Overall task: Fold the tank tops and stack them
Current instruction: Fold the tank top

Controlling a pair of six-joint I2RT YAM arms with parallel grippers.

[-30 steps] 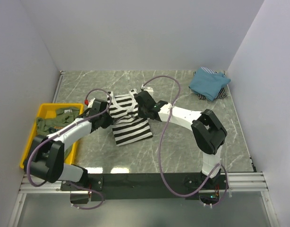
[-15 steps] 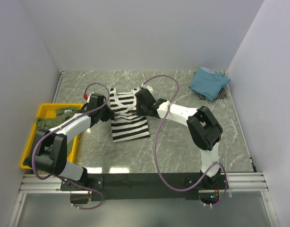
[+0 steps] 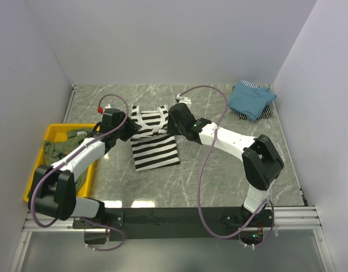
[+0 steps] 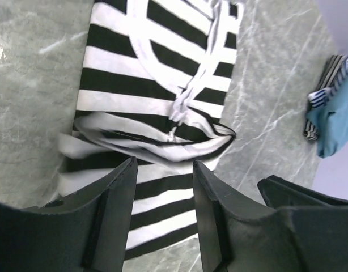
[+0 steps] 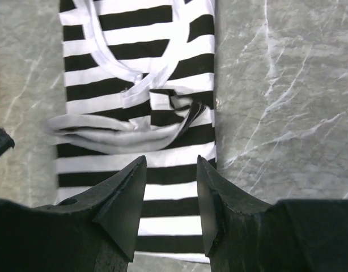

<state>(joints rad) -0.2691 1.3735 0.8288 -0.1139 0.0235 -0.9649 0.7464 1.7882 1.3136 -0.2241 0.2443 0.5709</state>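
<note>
The black-and-white striped tank top [image 3: 156, 148] is lying partly folded on the marble surface [image 3: 162, 187]. The left end effector [image 4: 162, 209] and right end effector [image 5: 171, 204] are hovering above it, fingers apart, gripping nothing.

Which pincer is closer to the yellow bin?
Left. The left pincer is at the striped top's bin-side edge; the right pincer is across that top, farther from the yellow bin.

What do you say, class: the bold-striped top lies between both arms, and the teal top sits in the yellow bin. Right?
Not quite. The top external view shows the teal top in the far right corner; the yellow bin holds the olive top.
</note>
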